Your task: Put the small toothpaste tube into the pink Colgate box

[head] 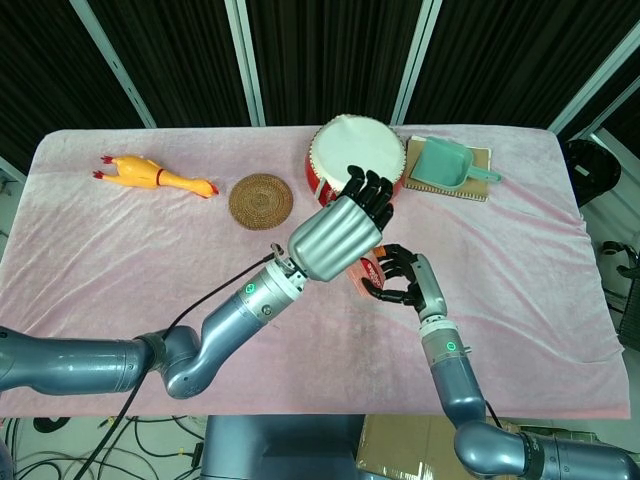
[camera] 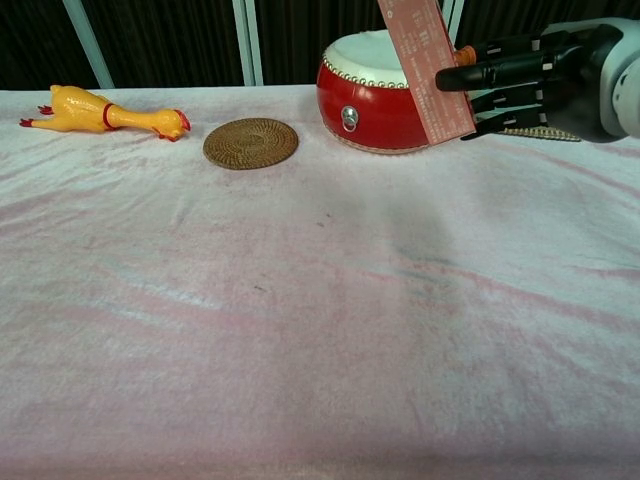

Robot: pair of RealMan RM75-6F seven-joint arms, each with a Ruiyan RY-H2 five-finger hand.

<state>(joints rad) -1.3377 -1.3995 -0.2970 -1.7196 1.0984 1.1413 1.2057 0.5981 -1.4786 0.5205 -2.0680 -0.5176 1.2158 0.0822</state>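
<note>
The long, flat pink cardboard Colgate box (camera: 428, 70) is up off the table, standing nearly upright with a slight lean, its printed face toward the chest camera and its top end running out of that view. Its lower end hangs in front of the red drum. The small toothpaste tube cannot be made out.

Found no readable text except the brand name Colgate; fine print on the pink box (camera: 428, 66) stayed too small to make out.
</note>
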